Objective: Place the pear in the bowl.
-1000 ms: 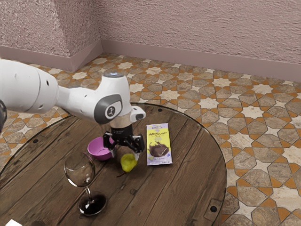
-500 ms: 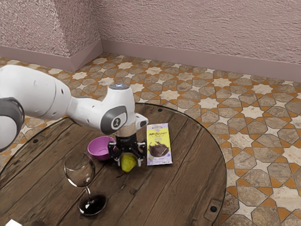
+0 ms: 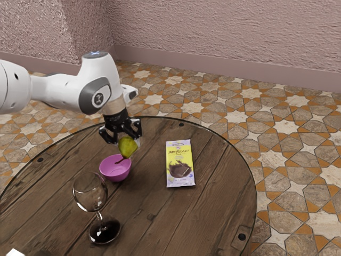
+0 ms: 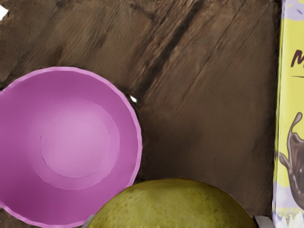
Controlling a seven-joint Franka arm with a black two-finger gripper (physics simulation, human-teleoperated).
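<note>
Hold the pear [image 3: 128, 148] clenched in the gripper [image 3: 127, 144], with one of the fingers [image 4: 264, 221] pressed to either side of the fruit. Have it raised off the table [image 3: 205, 213], yellow-green and plump, with its dark stem pointing down toward the near side. Carry it just above the pink bowl [image 3: 114, 175], over toward the exterior view's right and a little to the far side of the opening. Cannot tell how much of the pear is over the rim. Reach in from the exterior view's left with the white arm [image 3: 56, 88], with the hand tilted slightly.

Find the bowl upright on the round wooden table, with its smooth inside facing up. See the pear in front of part of its rim in the wrist view. See a stemmed glass [image 3: 104, 232] standing upright on the near side of the bowl, slightly toward the exterior view's left. Notice a chocolate bar [image 3: 180, 166] lying flat toward the exterior view's right, well apart from the bowl, in a yellow and lilac wrapper with a dark splash printed on it. Catch a small white thing [image 3: 15, 253] at the near left edge of the exterior view, too cut off to name. Look past the table to patterned floor tiles [image 3: 287, 127] and, on the far side, a rough pink wall [image 3: 224, 32].
</note>
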